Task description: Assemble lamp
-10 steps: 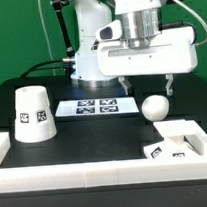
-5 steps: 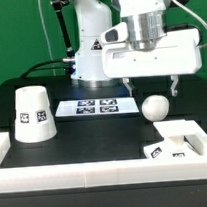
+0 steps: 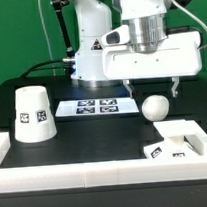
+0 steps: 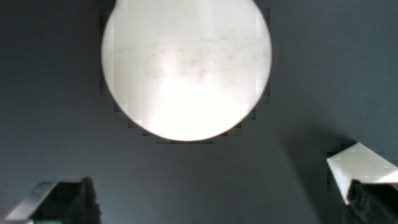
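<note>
The white ball bulb [image 3: 155,108] lies on the black table right of the middle. My gripper [image 3: 152,88] hangs open just above and behind it, one finger on each side, touching nothing. In the wrist view the bulb [image 4: 187,65] is a large white oval ahead of the open gripper [image 4: 217,205], whose dark fingertips [image 4: 54,200] are empty. The tapered shade [image 3: 31,115] stands on its wide end at the exterior view's left. The flat square base [image 3: 178,146] lies at the front right by the wall, and its corner shows in the wrist view [image 4: 365,165].
The marker board [image 3: 97,107] lies flat behind the middle of the table. A low white wall [image 3: 96,173] runs along the table's front and up both sides. The arm's white base stands behind the marker board.
The gripper has shifted a little to the exterior view's right, now centred over the bulb. It has stayed open. The parts have not moved.
</note>
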`<action>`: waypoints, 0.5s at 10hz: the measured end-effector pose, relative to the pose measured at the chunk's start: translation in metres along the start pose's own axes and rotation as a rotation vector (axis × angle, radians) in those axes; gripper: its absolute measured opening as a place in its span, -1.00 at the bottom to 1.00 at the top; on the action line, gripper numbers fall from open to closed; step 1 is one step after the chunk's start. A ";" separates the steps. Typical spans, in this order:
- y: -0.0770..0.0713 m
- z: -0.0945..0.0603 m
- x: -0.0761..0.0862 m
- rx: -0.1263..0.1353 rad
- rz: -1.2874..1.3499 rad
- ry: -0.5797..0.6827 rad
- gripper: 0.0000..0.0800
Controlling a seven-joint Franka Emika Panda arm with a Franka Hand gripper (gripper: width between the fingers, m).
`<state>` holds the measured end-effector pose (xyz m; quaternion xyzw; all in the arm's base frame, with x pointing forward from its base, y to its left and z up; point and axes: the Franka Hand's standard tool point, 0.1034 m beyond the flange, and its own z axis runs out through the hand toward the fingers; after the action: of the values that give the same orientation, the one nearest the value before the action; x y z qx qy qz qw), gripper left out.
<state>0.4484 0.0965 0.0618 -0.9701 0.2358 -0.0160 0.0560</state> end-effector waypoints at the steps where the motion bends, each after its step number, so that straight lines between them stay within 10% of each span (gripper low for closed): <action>1: 0.005 0.002 -0.004 -0.019 -0.046 -0.060 0.75; 5: -0.002 -0.002 -0.001 -0.039 -0.145 -0.263 0.75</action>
<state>0.4483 0.0980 0.0644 -0.9791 0.1561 0.1120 0.0662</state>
